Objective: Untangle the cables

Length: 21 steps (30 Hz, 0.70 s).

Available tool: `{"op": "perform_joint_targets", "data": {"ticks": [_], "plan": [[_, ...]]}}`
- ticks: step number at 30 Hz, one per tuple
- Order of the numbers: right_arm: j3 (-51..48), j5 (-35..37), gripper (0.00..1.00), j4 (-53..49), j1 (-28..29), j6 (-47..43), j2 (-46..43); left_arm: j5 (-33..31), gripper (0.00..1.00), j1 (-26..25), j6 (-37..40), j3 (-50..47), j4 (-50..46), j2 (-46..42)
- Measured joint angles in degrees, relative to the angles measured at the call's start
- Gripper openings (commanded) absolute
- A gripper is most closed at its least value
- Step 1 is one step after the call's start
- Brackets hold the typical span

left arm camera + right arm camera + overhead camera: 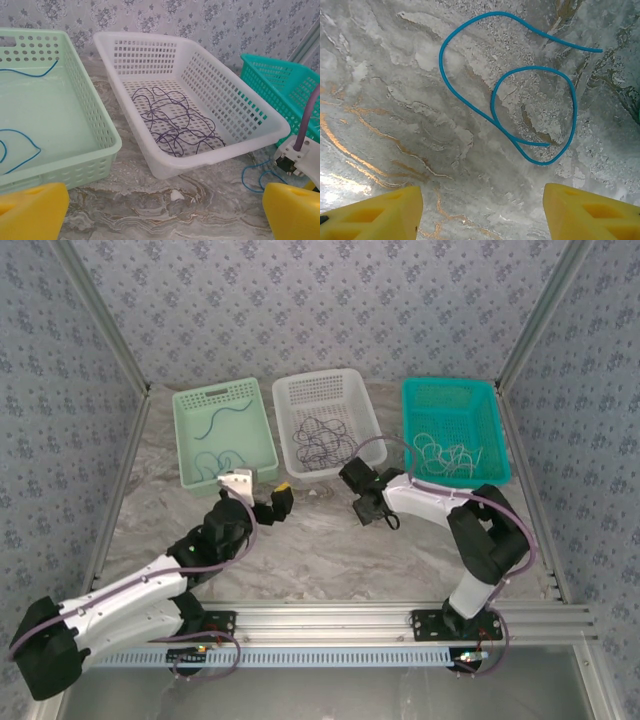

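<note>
One blue cable point(492, 102) lies looped on the table point(395, 100) under your right gripper point(480, 210), which is spread and empty like the left gripper point(165, 210); expect it light, limp and slippery, so pinch one strand clear of the crossing.

3 baskets stand side by side on the marble table point(150, 205): a pale green basket point(95, 115) on the left with 2 thin blue cables point(37, 146) lying apart in it, a white basket point(225, 95) in the middle holding a loose tangle of dark cables point(170, 120), and a teal basket point(280, 75) on the right. Another blue cable point(244, 176) curls on the table just beside the white basket's near right corner, next to the white end of the right arm point(295, 155). The left gripper point(164, 212) has its 2 yellow fingers point(35, 210) spread wide at the bottom corners, with bare table between them.
</note>
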Motion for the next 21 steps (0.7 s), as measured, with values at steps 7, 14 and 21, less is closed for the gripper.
{"op": "perform_joint_targets", "data": {"ticks": [7,14,21], "plan": [[2.9,2.0,0.69,-0.7,-0.3,-0.2,4.5,0.0,0.99,0.1,-0.4,-1.1,-0.2,-2.0],[3.2,1.9,0.67,-0.2,-0.7,-0.7,5.2,-0.2,0.99,0.1,-1.1,-2.5,-0.3,-4.4],[4.0,0.5,0.56,0.0,-0.7,-1.9,6.1,-0.2,0.99,0.1,-1.5,-2.7,-0.7,-4.9]]}}
